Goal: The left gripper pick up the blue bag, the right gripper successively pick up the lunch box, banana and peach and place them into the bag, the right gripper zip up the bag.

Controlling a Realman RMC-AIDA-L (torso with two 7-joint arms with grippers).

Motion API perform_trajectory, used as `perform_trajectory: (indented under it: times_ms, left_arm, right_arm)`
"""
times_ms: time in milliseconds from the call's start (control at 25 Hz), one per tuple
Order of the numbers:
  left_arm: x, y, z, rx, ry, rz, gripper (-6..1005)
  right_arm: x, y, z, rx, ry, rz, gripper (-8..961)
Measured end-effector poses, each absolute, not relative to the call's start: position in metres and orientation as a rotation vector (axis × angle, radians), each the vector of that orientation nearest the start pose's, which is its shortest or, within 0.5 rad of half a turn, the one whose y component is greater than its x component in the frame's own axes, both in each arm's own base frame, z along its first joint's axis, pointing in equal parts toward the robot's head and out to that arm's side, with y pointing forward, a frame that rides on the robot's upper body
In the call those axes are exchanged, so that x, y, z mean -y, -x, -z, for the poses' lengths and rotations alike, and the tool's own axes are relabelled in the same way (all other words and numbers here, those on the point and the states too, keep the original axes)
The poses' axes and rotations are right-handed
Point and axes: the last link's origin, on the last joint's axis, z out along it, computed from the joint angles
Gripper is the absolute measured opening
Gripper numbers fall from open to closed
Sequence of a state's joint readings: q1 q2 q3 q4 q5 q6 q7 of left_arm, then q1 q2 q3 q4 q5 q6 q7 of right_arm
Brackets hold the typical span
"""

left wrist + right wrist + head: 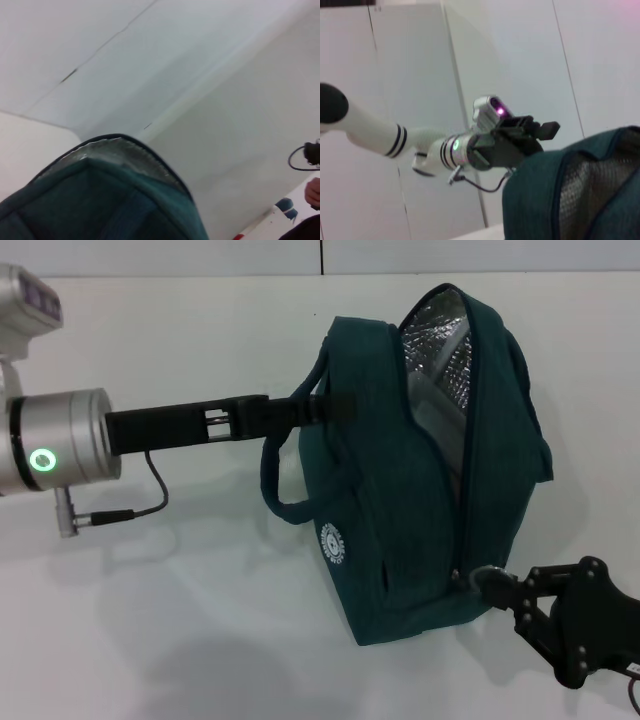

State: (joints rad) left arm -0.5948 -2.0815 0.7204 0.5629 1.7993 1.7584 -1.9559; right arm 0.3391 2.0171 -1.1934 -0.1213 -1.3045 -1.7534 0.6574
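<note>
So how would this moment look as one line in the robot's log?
left tool: opening at blue bag's handle | right tool: at zipper ring-pull | bag: partly unzipped

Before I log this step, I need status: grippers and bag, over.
Left gripper opening at the blue bag's handle. Right gripper at the zipper ring pull, lower end. Bag still unzipped, foil lining showing. Nothing in the way.

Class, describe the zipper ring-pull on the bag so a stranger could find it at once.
Start at the blue bag, on the table by the left gripper. Follow its dark zipper line down from the foil-lined opening to the lower end. There sits the ring-pull, a small metal loop at the right gripper.
</note>
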Motion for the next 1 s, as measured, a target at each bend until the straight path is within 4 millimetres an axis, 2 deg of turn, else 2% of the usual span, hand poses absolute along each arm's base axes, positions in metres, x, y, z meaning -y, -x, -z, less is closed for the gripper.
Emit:
perform_trajectory:
  times_ms: [160,280,560,720,1000]
  left_arm:
    - [-0.319,0.212,0.0,1.336,2.733,1.239,528]
    - [-0.315,0.212,-0.002,1.268,2.758,1.262,736]
    - [-0.29,0.215,-0.01,0.892,2.774,1.459,739]
    - [-0.278,0.227,-0.008,0.787,2.735,1.47,741]
    - [-0.253,0.249,0.006,0.708,2.66,1.468,721]
  right_arm:
    - [-0.215,-0.289,0.038,-0.355,2.55,-1.213,12]
    - [-0.214,-0.287,0.036,-0.346,2.542,-1.244,12]
    - [-0.215,-0.283,0.033,-0.331,2.51,-1.285,12]
    - [-0.218,-0.278,0.031,-0.311,2.496,-1.322,12]
    - [-0.228,-0.269,0.031,-0.272,2.49,-1.351,13]
